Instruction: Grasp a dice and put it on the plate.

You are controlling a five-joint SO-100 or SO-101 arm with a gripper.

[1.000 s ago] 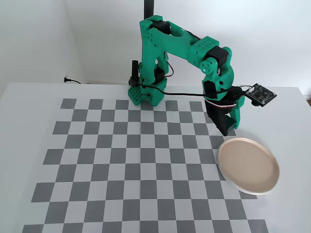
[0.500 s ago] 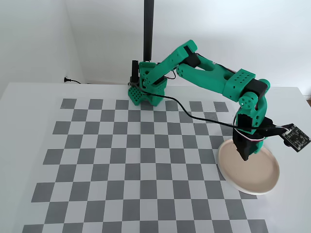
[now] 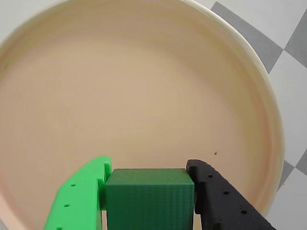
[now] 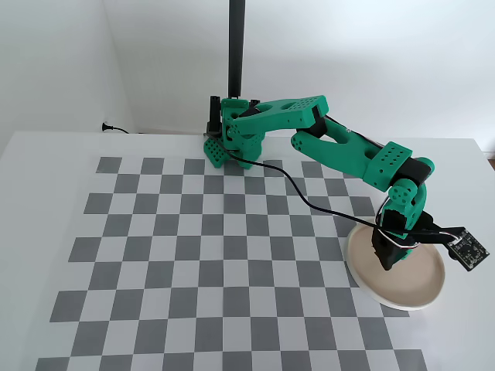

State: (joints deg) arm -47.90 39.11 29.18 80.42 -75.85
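In the wrist view the dark green dice (image 3: 149, 201) sits clamped between the bright green finger (image 3: 84, 196) and the black finger (image 3: 216, 196) of my gripper (image 3: 149, 172). The jaws are shut on its two sides. The beige-pink plate (image 3: 144, 86) fills the view right beneath and beyond the dice; I cannot tell whether the dice touches it. In the fixed view the gripper (image 4: 389, 259) points down over the left part of the plate (image 4: 421, 286) at the right of the board. The dice is hidden there by the gripper.
A grey and white checkered mat (image 4: 216, 247) covers the table. The arm base (image 4: 224, 143) and a black pole (image 4: 236, 46) stand at the back centre. A black cable (image 4: 309, 202) trails across the mat. The wrist camera board (image 4: 470, 249) sticks out to the right above the plate.
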